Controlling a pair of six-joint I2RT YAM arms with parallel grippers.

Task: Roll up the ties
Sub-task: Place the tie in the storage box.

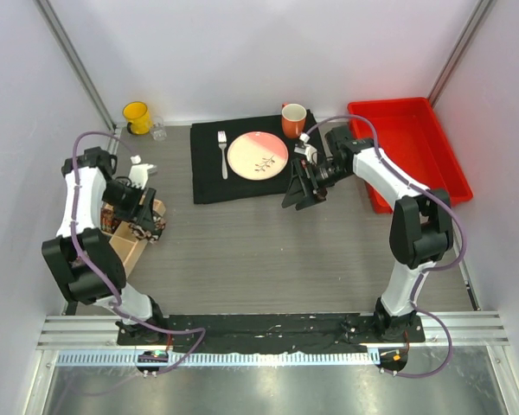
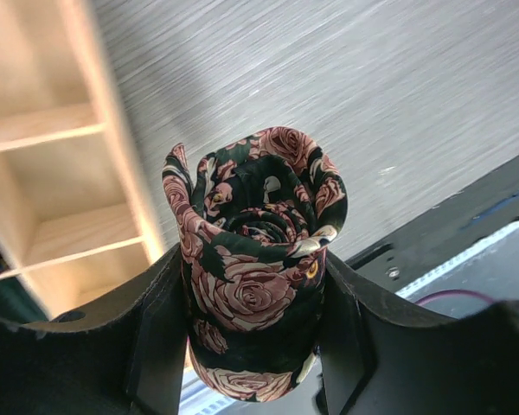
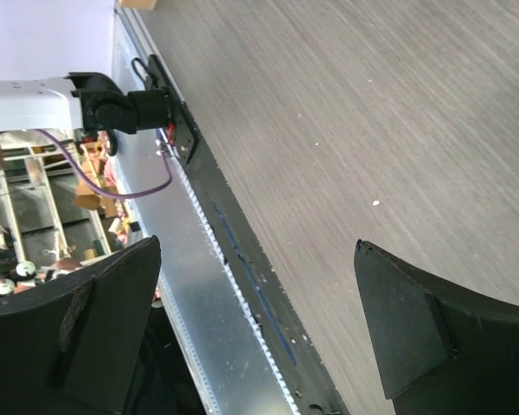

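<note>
I hold the rolled tie [image 2: 255,216] clamped in the left gripper [image 2: 251,285] so it can't uncoil; the right gripper [image 3: 258,277] gapes empty.

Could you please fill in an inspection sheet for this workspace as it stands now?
Surface: grey table, no spills seen.
Job's things: one rolled floral tie, held upright by the left tool; no other tie seen.
Clutter: placemat with plate and fork; orange mug at its back right corner; yellow mug and glass at back left; red bin at right.
Tools: left tool shut on the tie; right tool open, holding nothing, above the table.
Cables: purple cables along both arms, no snag seen.
Surroundings: white walls, metal rail at the near edge.
</note>
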